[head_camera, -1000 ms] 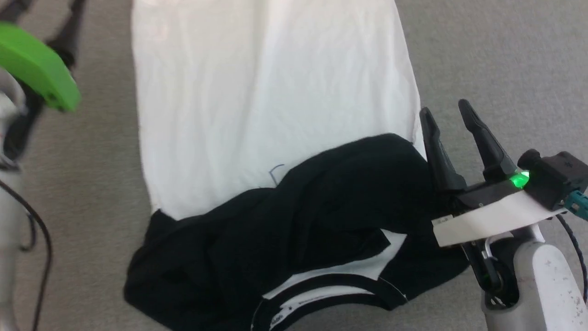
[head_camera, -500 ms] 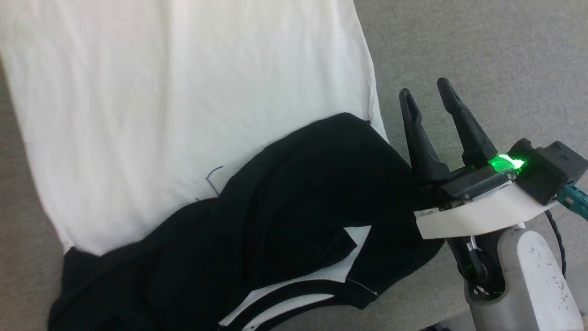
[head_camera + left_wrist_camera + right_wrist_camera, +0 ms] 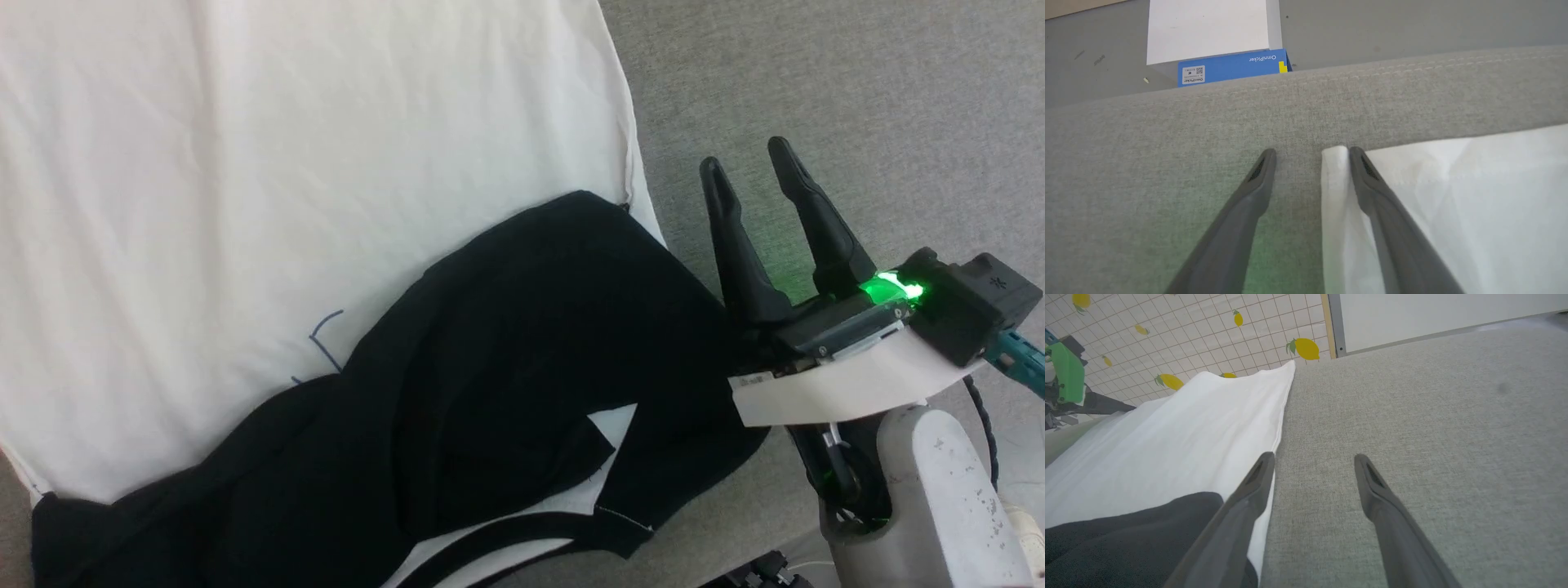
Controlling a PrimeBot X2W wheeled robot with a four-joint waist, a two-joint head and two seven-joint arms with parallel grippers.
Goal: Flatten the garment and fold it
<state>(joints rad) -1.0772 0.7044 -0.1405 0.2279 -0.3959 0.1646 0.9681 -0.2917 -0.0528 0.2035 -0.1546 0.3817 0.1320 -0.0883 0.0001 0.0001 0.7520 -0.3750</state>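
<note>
The garment lies on a grey padded surface, its white body spread flat and the black sleeves bunched over its near end. A blue mark peeks out beside the black cloth. My right gripper is open, just off the sleeve's right side over bare grey surface; in the right wrist view this gripper has the white edge by its left finger. My left gripper is open, and a white hem corner sits between its fingers, against the right one.
The grey padded surface extends to the right of the garment. Beyond its far edge a blue-and-white box stands on the floor. A lemon-print tiled surface and a white panel lie past the garment's far end.
The head camera has swung, so the garment sits further left and the left arm's green cover has left the picture. The right gripper stays open beside the sleeve.
</note>
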